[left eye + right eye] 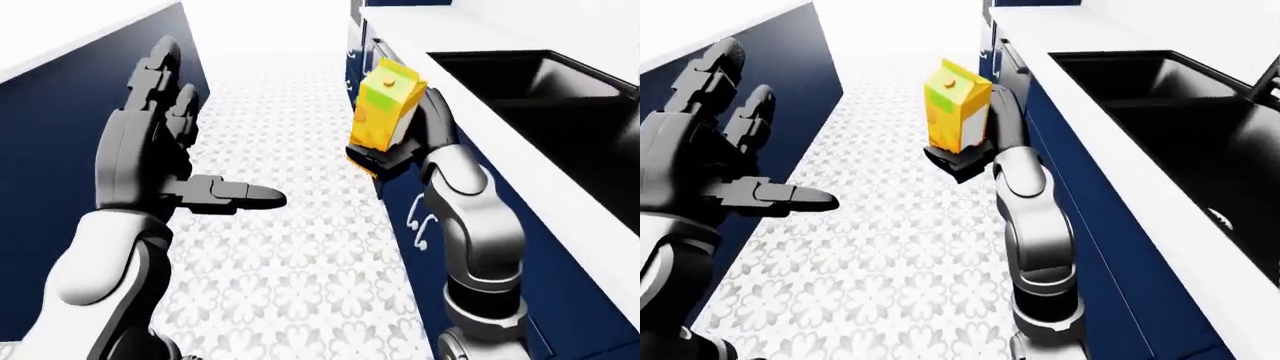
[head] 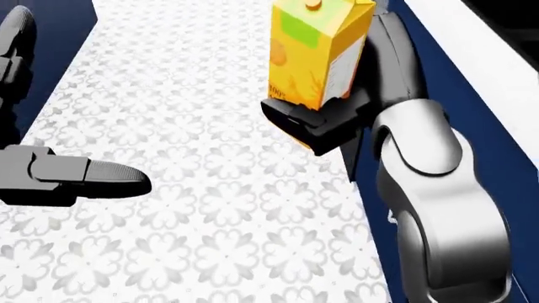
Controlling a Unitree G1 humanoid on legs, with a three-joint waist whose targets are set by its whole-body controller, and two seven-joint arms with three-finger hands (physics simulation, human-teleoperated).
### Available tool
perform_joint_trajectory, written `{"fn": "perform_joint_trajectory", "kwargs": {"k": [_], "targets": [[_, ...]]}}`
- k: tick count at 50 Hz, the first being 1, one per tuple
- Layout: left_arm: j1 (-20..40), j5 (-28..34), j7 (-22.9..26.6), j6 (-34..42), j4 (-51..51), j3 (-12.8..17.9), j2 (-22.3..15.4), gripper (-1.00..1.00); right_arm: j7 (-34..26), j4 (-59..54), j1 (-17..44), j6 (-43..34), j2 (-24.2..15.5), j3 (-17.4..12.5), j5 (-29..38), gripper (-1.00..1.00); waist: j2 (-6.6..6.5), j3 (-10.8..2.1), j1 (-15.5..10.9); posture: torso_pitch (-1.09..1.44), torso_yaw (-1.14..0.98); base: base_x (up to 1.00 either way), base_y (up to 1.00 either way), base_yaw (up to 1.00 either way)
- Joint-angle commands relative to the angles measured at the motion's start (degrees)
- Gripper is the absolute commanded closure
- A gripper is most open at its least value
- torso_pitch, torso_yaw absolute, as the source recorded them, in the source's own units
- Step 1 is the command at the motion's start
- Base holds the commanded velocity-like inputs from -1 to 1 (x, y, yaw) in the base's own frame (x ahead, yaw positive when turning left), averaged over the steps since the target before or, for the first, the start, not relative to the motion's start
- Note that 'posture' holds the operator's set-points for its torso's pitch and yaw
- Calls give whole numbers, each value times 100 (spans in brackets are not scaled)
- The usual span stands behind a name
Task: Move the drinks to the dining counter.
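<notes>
The tall yellow juice carton with a green patch and a small cap [image 1: 958, 106] stands upright in the right robot hand [image 2: 316, 120], its dark fingers clamped round the carton's lower end from beneath and behind. The carton's long axis runs nearly vertical, tipped slightly, and it is carried out over the grey flower-patterned tile floor [image 1: 300, 255], not over any surface. The left robot hand [image 1: 165, 161] holds nothing: its fingers stand spread and upright, thumb jutting toward the carton, well apart from it.

In the right-eye view a white worktop [image 1: 1110, 142] with a black sink basin [image 1: 1185, 112] runs along the right over navy blue cabinet doors [image 1: 1095, 247], close beside the right arm's elbow. Another navy cabinet wall [image 1: 60, 135] lines the left. Between them the aisle lies open toward the top of the view. The dining counter cannot be identified for certain here. Judging by this, the carry is mid-way, and the risk is brushing the right-hand cabinets with the elbow
</notes>
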State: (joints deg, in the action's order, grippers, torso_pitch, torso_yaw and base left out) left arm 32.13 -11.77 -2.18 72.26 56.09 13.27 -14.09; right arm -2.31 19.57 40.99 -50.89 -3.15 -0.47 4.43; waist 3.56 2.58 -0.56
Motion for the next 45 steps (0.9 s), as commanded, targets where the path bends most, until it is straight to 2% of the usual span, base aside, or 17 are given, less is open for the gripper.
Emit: {"fn": "perform_joint_trajectory", "kwargs": {"k": [1, 4, 8, 12, 14, 15, 17, 19, 22, 26, 27, 31, 35, 38, 40, 42, 45], "targets": [[88, 6, 0, -127, 163, 63, -75, -100, 91, 231, 194, 274, 21, -29, -19, 100, 15, -106, -35, 0, 0, 0, 0, 100], [140, -38, 19, 26, 273, 141, -89, -100, 111, 377, 210, 129, 7, -25, -28, 100, -22, -174, -81, 0, 0, 0, 0, 100], [164, -53, 11, 98, 327, 153, -98, -100, 138, 451, 214, 64, 7, -58, -78, 100, -289, -109, -52, 0, 0, 0, 0, 100], [252, -85, -13, 227, 389, 153, -109, -100, 165, 545, 217, -11, -31, -55, -97, 100, -668, -118, -8, 0, 0, 0, 0, 100], [272, -146, -45, 245, 391, 179, -136, -100, 154, 577, 194, -14, -87, 1, -44, 100, -1047, -236, -27, 0, 0, 0, 0, 100], [260, -177, -68, 232, 391, 182, -146, -100, 138, 554, 158, 22, -104, 36, 14, 100, -843, -180, -67, 0, 0, 7, 0, 100], [211, -189, -98, 199, 391, 166, -145, -100, 99, 596, 160, -20, -93, 31, 54, 100, -794, -175, -142, 0, 0, 10, 0, 100], [190, -253, -151, 173, 391, 154, -151, -100, 63, 680, 162, -78, -90, 19, 96, 100, -592, -181, -172, 0, 0, 15, 0, 100], [78, -296, -209, 82, 391, 124, -144, -100, 58, 685, 128, -35, -67, 18, 156, 100, -253, -4, -166, 0, 0, 23, 0, 100], [60, -396, -263, 68, 391, 145, -188, -100, 129, 673, 128, 37, -52, -26, 188, 100, 436, 91, -62, 0, 0, 49, 0, 94], [50, -441, -291, 54, 391, 152, -203, -100, 131, 693, 134, 10, -55, -8, 203, 100, 207, 263, -122, 0, 0, 71, 0, 78], [1, -602, -420, 14, 391, 148, -253, -100, 89, 682, 96, 25, -47, 12, 230, 100, 55, 19, -103, 0, 0, 84, 39, 18], [-83, -723, -511, -66, 391, 148, -293, -100, 74, 709, 75, 34, -38, 2, 233, 100, -239, 12, 109, 0, 0, 96, 33, 0], [-76, -773, -539, -59, 391, 166, -307, -100, 95, 698, 76, 45, -27, -17, 225, 100, -594, -25, 328, 0, 0, 100, 14, 0], [-75, -849, -597, -63, 391, 167, -337, -100, 98, 700, 70, 63, -38, -13, 226, 100, -1069, -148, 327, 0, 0, 100, 8, 0], [-75, -885, -629, -61, 391, 164, -354, -100, 101, 685, 60, 89, -44, -18, 226, 100, -929, 19, 297, 0, 0, 100, 9, 0], [24, -951, -699, 24, 391, 148, -381, -100, 104, 704, 66, 73, -62, -53, 208, 100, -839, -124, 141, 0, 0, 100, 8, 0]]}}
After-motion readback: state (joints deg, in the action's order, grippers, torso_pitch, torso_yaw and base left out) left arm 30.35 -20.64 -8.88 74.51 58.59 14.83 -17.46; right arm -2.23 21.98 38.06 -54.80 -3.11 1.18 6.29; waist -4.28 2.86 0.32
